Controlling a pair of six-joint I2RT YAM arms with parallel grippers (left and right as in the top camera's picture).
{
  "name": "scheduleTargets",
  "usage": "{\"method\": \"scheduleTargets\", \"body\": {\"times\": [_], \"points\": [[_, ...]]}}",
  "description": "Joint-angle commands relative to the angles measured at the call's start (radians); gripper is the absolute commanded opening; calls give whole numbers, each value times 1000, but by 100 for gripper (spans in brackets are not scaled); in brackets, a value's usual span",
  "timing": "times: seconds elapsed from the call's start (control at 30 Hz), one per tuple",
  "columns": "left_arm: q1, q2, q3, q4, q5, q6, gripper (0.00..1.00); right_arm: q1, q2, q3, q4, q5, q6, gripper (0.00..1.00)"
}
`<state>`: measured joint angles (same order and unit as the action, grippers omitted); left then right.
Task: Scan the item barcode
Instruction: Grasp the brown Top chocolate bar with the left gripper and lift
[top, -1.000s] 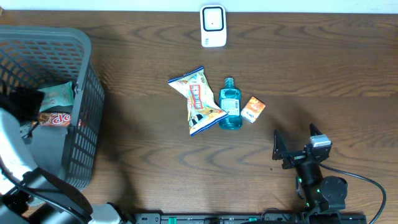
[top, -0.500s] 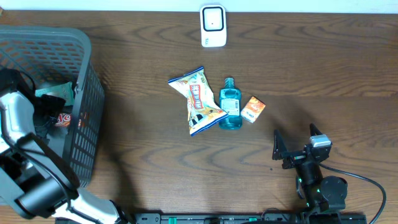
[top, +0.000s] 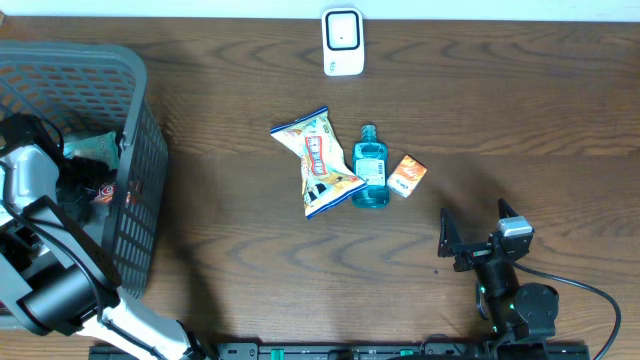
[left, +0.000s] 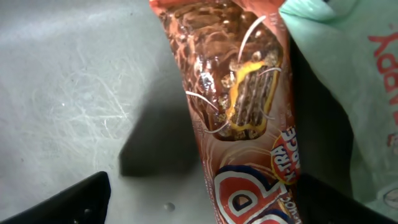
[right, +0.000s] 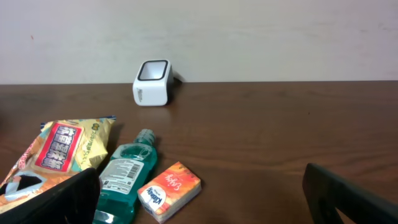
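The chocolate bar (left: 242, 124), in a brown wrapper, lies on the grey floor of the basket (top: 145, 140), which stands at 9 o'clock on the worktop (top: 250, 260). In the left wrist view the bar runs from 12 to 6 o'clock between the left fingers (left: 68, 202), which stand wide. One tip sits at 7 o'clock, apart from the wrapper with bare basket floor between. The other sits at 5 o'clock, just beside the wrapper's edge. A pale green packet (left: 348, 74) lies against the bar at 3 o'clock.

The right fingers (right: 56, 199) are spread wide with nothing between them, at 5 o'clock on the worktop. The scanner (top: 342, 42) stands at 12 o'clock. Near the middle lie a snack bag (top: 316, 160), a blue bottle (top: 370, 170) and a small orange box (top: 407, 174).
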<state>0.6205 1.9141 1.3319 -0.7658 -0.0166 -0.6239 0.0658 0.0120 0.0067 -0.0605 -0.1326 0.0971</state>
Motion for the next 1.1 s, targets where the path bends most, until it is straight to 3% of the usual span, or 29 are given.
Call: {"method": "scheduleTargets", "body": {"times": [0.0,0.2,0.27,0.3,0.53,0.67,0.7,1.07], "points": [[2,19,-2,-3,-22,37,67,6,-5,-1,-4,7,-9,99],[2,37,-16,-7,-22,47,68,6,-5,-1,-4,7,-9,99],[2,40,-33,-1,-22,47,95,6,-5,-1,-4,7,-9,99],[2,40,-43,7,-22,47,98,6,-5,-1,-4,7,-9,99],[2,40,-125,69,-22,47,97,6,-5,-1,-4,7,-9,99],[2,40,-139,66,-22,47,19,6,-5,-1,-4,7,-9,99],[2,40,-139,63,-22,47,8,6,-5,-1,-4,7,-9,99],[2,-36,-63,-39,-22,48,7,6,-5,-1,-4,7,-9,99]]}}
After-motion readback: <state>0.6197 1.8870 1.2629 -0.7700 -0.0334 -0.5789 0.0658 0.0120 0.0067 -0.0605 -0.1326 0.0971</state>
